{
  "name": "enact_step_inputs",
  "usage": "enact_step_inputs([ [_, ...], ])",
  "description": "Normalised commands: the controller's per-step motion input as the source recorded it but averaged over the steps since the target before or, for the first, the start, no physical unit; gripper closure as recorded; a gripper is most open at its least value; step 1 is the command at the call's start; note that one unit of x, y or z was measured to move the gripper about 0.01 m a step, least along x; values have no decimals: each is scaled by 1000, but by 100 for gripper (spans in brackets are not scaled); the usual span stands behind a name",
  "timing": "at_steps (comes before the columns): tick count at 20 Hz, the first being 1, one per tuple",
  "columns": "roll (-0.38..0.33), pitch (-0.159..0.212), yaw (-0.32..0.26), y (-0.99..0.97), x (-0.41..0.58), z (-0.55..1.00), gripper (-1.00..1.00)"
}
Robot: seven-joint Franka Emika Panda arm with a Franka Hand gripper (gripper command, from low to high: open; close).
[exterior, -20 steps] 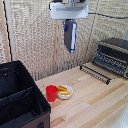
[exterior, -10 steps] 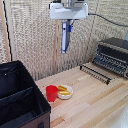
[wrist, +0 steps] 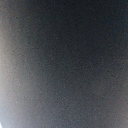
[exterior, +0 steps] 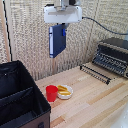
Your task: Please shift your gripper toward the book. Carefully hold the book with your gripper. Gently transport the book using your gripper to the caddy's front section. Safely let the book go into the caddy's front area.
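Book (exterior: 57, 40), dark navy-blue, is seen hanging upright high above the wooden worktop (exterior: 95, 100), gripped at its upper edge by the white pincer (exterior: 62, 25), which is closed on it. The black caddy (exterior: 20, 100) is placed at the exterior view's left, well below the book, with inner dividers visible. A red cup (exterior: 51, 93) is set just beside a small bowl (exterior: 65, 92) near the caddy. A toaster oven (exterior: 113, 56) is seen at the right. The wrist view is filled by a dark blur.
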Motion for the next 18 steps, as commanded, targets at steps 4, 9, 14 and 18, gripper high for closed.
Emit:
enact_step_inputs([
  [4, 19, 5, -101, 529, -375, 196, 100],
  [9, 5, 1, -116, 543, -338, 185, 100],
  [14, 0, 0, -152, 574, -250, 168, 100],
  [18, 0, 0, -139, 591, -292, 171, 100],
])
